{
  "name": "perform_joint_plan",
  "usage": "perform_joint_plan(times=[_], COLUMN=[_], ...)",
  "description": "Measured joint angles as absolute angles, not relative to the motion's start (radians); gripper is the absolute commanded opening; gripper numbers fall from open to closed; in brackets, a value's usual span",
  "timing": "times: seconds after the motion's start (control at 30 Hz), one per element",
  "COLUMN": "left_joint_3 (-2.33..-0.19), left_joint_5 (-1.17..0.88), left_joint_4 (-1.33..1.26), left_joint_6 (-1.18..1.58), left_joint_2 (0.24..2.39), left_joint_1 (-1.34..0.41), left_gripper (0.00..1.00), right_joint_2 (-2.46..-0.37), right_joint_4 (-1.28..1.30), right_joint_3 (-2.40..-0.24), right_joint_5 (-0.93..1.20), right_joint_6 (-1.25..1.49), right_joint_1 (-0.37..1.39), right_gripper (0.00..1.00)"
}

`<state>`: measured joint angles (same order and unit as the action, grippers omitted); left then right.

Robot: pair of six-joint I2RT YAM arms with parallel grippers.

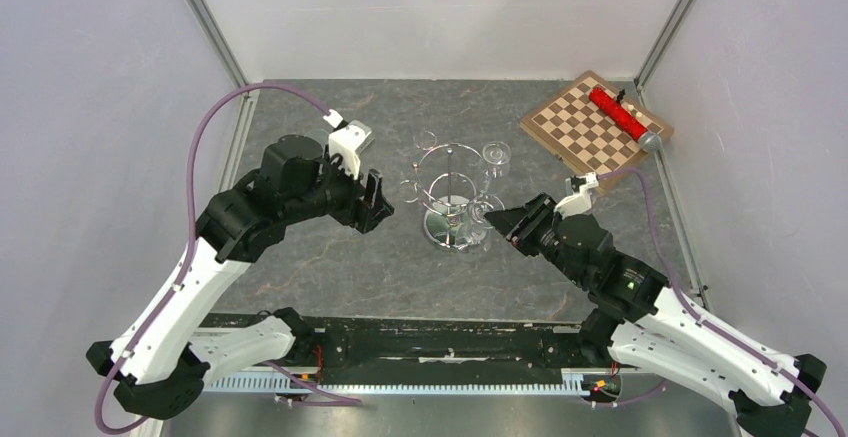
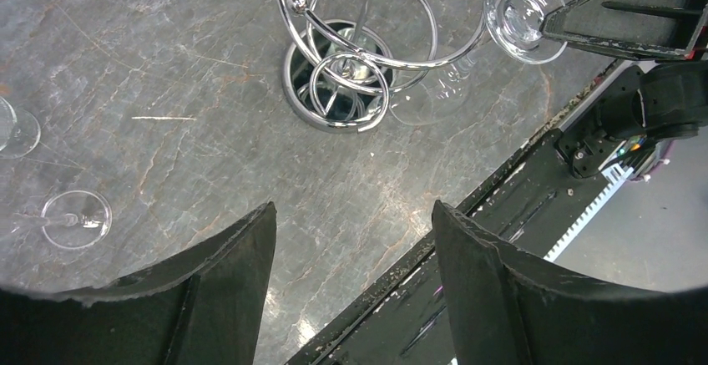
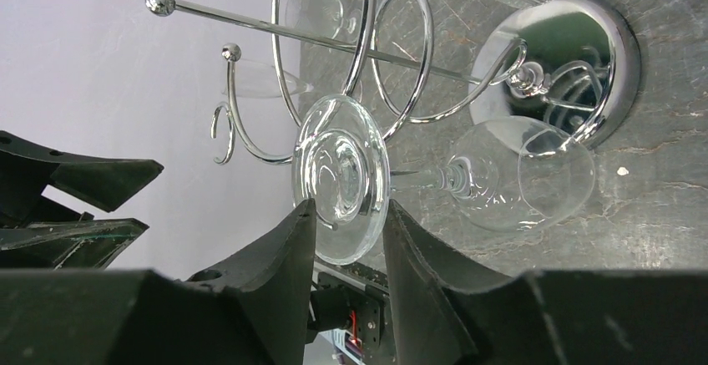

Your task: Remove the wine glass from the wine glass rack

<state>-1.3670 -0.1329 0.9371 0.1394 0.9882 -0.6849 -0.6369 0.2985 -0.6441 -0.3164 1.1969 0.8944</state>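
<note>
The chrome wine glass rack (image 1: 447,185) stands mid-table on its round mirrored base (image 3: 614,43); it also shows in the left wrist view (image 2: 351,81). A clear wine glass (image 3: 534,173) hangs upside down from the rack's near-right loop, its round foot (image 3: 341,164) on top. My right gripper (image 3: 348,206) is part open around the rim of that foot, one finger on each side; in the top view it (image 1: 495,221) sits just right of the rack. My left gripper (image 2: 352,215) is open and empty, left of the rack (image 1: 377,202) and apart from it.
Another clear glass (image 1: 497,157) is behind the rack on the right. Two more glass parts show at the left edge of the left wrist view (image 2: 77,219). A chessboard (image 1: 585,127) with a red object (image 1: 615,110) lies at the back right. The metal rail (image 1: 440,342) runs along the near edge.
</note>
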Motion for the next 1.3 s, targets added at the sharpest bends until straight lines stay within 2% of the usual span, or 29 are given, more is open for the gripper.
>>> perform_joint_plan(times=[0.87,1.3], left_joint_3=[-1.353,-1.345], left_joint_5=[-0.027,-0.001], left_joint_4=[0.940,0.940], left_joint_6=[0.138,0.138], left_joint_2=[0.988,0.985], left_joint_1=[-0.738,-0.749], left_gripper=[0.77,0.79], right_joint_2=[-0.667,-0.684], right_joint_4=[0.331,0.310], right_joint_3=[-0.696,-0.698], right_joint_5=[-0.333,-0.338], right_joint_6=[1.140,1.132], right_joint_1=[0.894,0.894], right_gripper=[0.32,0.16])
